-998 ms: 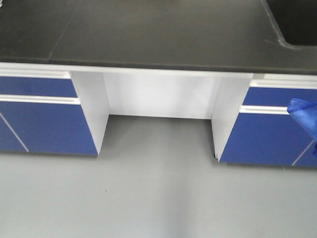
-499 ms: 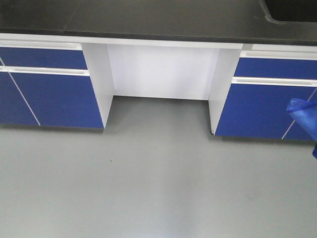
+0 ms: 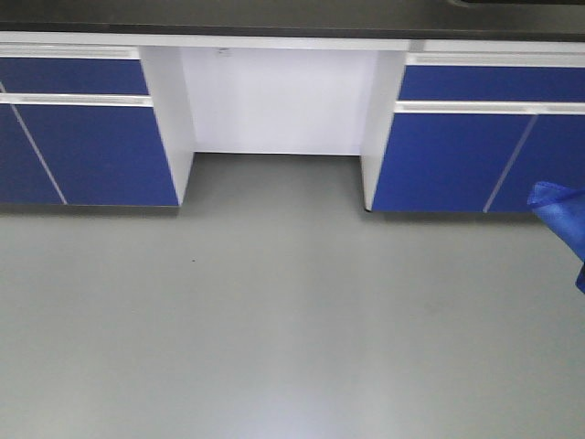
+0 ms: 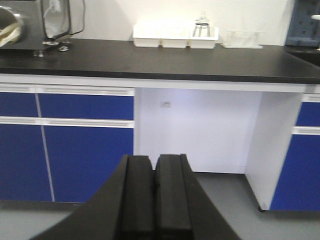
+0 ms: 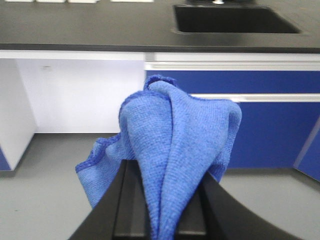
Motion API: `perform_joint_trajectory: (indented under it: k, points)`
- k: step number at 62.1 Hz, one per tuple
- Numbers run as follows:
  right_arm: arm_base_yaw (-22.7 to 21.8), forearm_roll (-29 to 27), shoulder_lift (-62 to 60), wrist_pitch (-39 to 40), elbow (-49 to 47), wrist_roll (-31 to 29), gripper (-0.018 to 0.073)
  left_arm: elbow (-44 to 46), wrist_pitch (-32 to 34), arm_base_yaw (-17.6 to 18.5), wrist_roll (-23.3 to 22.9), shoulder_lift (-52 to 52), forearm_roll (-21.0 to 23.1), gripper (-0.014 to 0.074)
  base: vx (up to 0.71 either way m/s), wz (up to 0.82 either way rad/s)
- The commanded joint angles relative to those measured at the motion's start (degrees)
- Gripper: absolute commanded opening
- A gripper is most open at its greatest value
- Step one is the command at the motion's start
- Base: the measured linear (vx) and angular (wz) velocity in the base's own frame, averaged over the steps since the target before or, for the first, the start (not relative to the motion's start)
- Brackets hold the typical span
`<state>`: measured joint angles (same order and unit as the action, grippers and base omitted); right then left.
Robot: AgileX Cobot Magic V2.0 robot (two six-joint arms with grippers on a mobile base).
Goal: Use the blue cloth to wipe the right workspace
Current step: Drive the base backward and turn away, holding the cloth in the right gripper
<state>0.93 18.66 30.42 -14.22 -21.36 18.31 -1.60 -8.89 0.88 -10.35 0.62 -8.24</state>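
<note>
You see the grey floor (image 3: pixel 274 320) filling most of the front-facing view, bare across the lower two thirds of the frame. Along the top edge runs the long black surface (image 4: pixel 200 62), which the left wrist view shows spanning the whole width of its frame. Beneath it stand the blue cabinets (image 3: pixel 91 151) at the left and right, with white trim lines, and between them the white knee recess (image 3: pixel 279 101) at the upper centre. In the right wrist view a dark sink (image 5: pixel 235 20) is set into the surface at the upper right. In the left wrist view a row of white trays (image 4: pixel 175 36) sits against the wall at the upper centre, and a piece of equipment (image 4: pixel 50 22) stands at the upper left. The blue cloth (image 5: pixel 180 145) hangs bunched in the middle of the right wrist view, off the surface; in the front-facing view only its corner (image 3: pixel 559 215) shows at the right edge. Your right end effector (image 5: pixel 162 175) is clamped on that cloth, which drapes over both fingers. Your left end effector (image 4: pixel 152 170) is closed with its pads (image 4: pixel 137 190) pressed together, holding nothing.
</note>
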Motion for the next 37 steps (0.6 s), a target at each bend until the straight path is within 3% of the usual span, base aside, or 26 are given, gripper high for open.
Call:
perform_joint_trajectory:
  k: [1,17,37]
  points:
    - [-0.13,0.62,0.17,4.18,-1.77,-0.10,-0.0008,-1.78,4.57,-0.27,-0.49,0.94,-0.05,-0.0006,-0.19,-0.37]
    - [-0.13,0.62,0.17,4.18,-1.77,-0.10,-0.0008,-1.78,4.57,-0.27,-0.49,0.94,-0.05,-0.0006,-0.16,-0.55]
    - [-0.13,0.62,0.17,4.18,-1.77,-0.10,-0.0008,-1.78,4.57,-0.27,-0.49,0.94,-0.05,-0.0006,-0.12,-0.76]
